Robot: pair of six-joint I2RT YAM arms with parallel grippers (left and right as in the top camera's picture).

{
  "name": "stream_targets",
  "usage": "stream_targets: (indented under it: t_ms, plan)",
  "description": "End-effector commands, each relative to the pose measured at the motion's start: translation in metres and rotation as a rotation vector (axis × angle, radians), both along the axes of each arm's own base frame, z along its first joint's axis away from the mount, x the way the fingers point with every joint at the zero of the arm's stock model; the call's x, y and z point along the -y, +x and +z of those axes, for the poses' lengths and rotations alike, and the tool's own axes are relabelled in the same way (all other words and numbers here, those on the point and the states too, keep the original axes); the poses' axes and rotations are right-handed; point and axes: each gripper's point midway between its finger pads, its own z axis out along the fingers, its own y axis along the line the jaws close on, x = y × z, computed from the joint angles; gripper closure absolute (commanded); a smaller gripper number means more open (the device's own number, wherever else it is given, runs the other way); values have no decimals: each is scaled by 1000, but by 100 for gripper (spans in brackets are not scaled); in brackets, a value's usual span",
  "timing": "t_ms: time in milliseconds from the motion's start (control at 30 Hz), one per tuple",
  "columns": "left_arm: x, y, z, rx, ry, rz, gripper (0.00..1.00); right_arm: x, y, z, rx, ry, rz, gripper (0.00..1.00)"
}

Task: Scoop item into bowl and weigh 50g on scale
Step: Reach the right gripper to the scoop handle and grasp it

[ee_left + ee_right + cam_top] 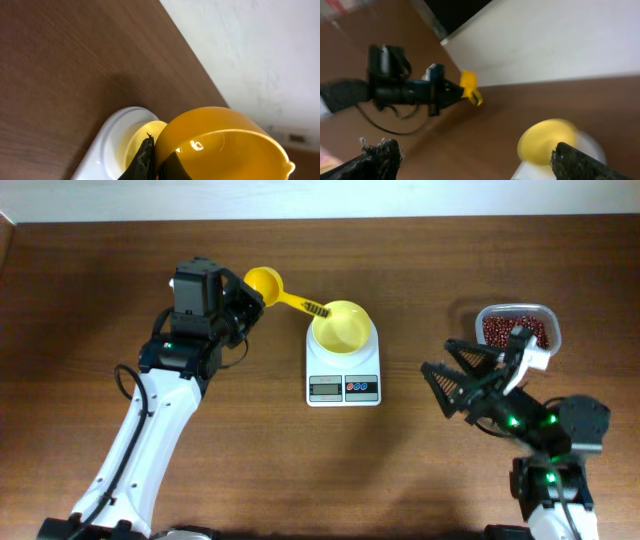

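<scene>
Of the 3 views, the overhead one was the sharpest, lit softly and evenly from above, with only faint, diffuse shadows on the dark brown wooden table point(90, 300) around the small white digital kitchen scale point(343, 375). In the left wrist view the bright-yellow plastic scoop point(220, 135) filled the near field slightly out of focus, small white glints shone on its inner wall, and a dim shadow lay on the wood beside the scale. The right wrist view was smeared by blur, the small round pale-yellow plastic bowl point(547, 141) a hazy blob beneath a bright pale wall point(560, 40).
</scene>
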Motion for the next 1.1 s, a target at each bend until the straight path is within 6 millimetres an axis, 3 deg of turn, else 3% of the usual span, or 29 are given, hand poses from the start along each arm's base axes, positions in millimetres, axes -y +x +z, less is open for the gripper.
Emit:
stream_targets:
  t_ms: [0, 133, 233, 300, 400, 500, 567, 733, 900, 967, 1067]
  plan:
    - [-1, 2, 14, 5, -69, 63, 100, -12, 0, -18, -294, 162, 125, 1]
    - [-3, -12, -3, -80, -53, 66, 100, 8, 43, -59, -492, 257, -68, 1]
    - [-4, -14, -6, -97, -49, 67, 100, 5, 49, -92, -620, 272, -47, 1]
    - [-4, -14, -6, -97, -49, 67, 100, 2, 48, -98, -670, 289, -15, 2]
    - [-4, -15, -6, -98, -48, 67, 100, -11, 47, -82, -617, 273, 57, 2]
    - [-2, -17, -8, -112, -56, 56, 100, -46, 45, -37, -406, 203, 183, 2]
    - [9, -22, -7, -128, -98, 4, 100, -72, 40, -21, -238, 95, 238, 1]
    - [27, -39, -13, -202, -167, -82, 100, -92, 48, -22, -128, 6, 160, 2]
    - [43, -48, -14, -227, -186, -144, 100, -107, 45, -29, -138, -21, 146, 13]
    - [51, -50, -16, -224, -153, -151, 100, -113, 43, -31, -143, -24, 141, 25]
    - [62, -54, -18, -221, -120, -168, 100, -120, 39, -34, -158, -31, 155, 33]
